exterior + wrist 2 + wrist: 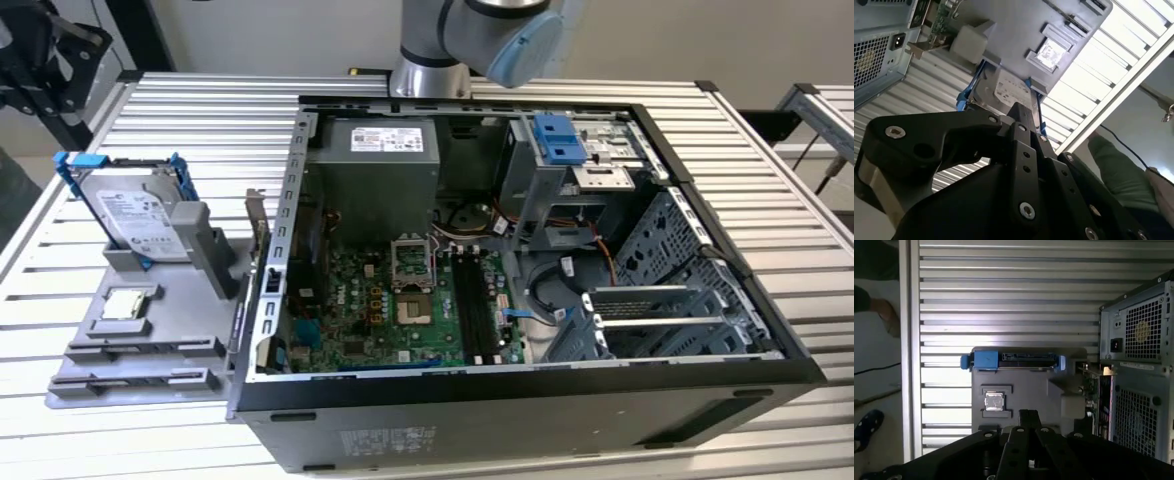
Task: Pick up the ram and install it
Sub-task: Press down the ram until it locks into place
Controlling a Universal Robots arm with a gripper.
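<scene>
Ram (134,379) seems to sit in the gray tray (187,322), so the claw (1028,416), open or closed I cannot tell, should drop straight and slowly.

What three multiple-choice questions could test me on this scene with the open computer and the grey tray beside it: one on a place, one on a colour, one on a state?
1. In the exterior view, where does the flat grey plastic parts tray lie?
A. On the exterior view's left of the black and grey metal computer case
B. Inside the case
C. On the exterior view's right of the case

2. What colour is the plastic frame around the silver hard drive standing in the tray?
A. Red
B. Blue
C. Yellow

3. In what state is the case?
A. Closed by a panel
B. Open, with the green motherboard showing
C. Draped in cloth

Answers:
1 A: the tray sits beside the case's wall on that side.
2 B: blue ends show at the top of the drive.
3 B: the board lies bare inside.
</scene>
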